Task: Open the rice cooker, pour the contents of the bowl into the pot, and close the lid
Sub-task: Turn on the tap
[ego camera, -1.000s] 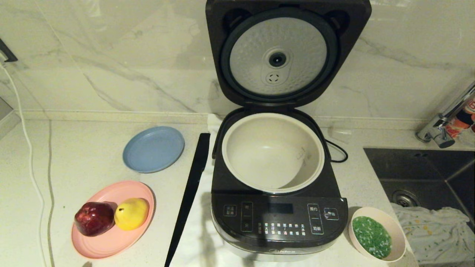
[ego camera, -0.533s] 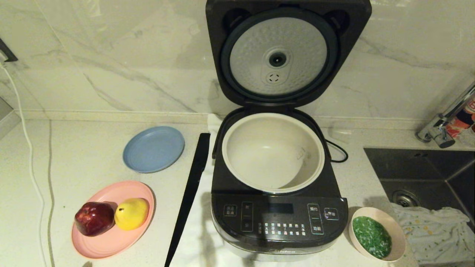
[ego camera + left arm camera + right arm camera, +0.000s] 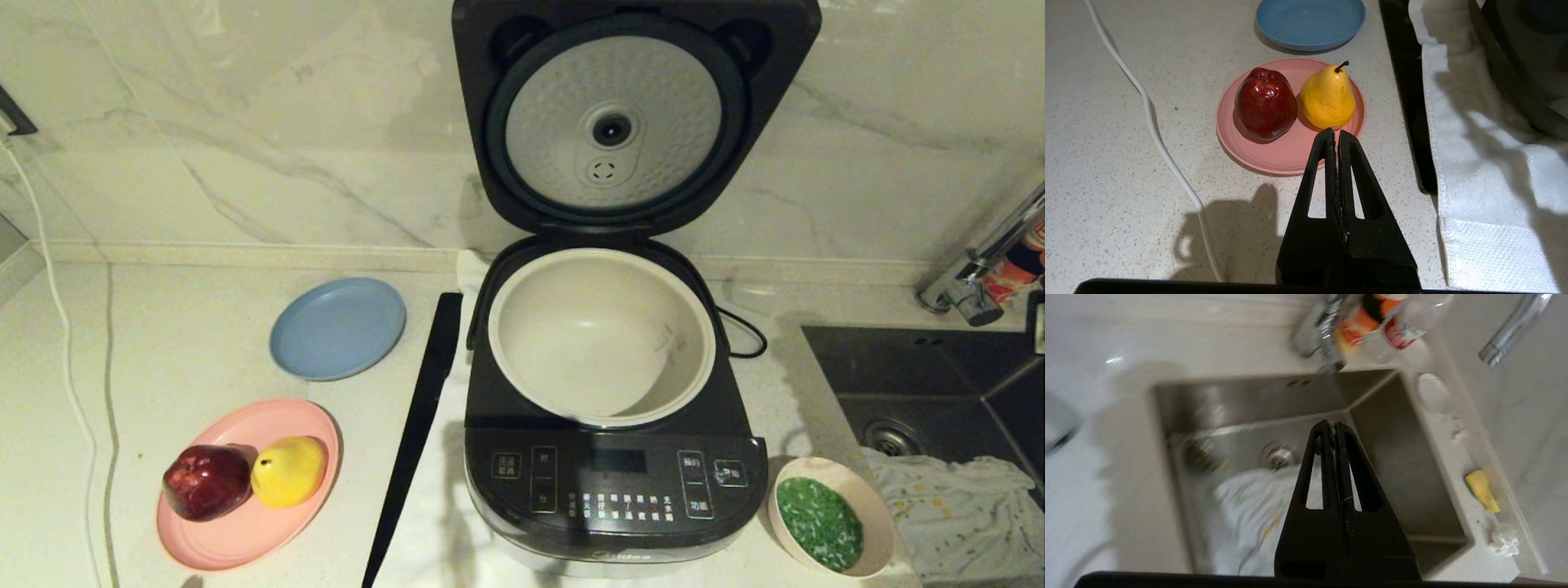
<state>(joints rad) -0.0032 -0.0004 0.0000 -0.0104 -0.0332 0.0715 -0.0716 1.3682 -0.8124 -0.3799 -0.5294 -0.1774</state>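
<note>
While the rice cooker (image 3: 614, 457) stands with its lid (image 3: 633, 114) raised over the bare pot (image 3: 602, 335) and the bowl (image 3: 831, 516) of contents (image 3: 818, 511) sits just right of it, the right gripper (image 3: 1334, 430), fingers pressed together, hangs above the sink (image 3: 1380, 428), and the left gripper (image 3: 1336, 136), likewise closed, hovers near the pink plate (image 3: 1286, 153).

The right claw (image 3: 1334, 426) has its two black fingers pressed together, with nothing between them, and hangs over a steel sink (image 3: 1396, 457). Beneath the claw, in the basin, lies a crumpled pale patterned cloth (image 3: 1249, 514), and just beyond it the round drain (image 3: 1278, 455). Past the fingertips a blurred chrome tap (image 3: 1318, 335) stands at the sink's far rim, with orange-and-red labelled bottles (image 3: 1372, 318) beside it. A yellow sponge (image 3: 1481, 490) lies on the table off to one side of the basin.
</note>
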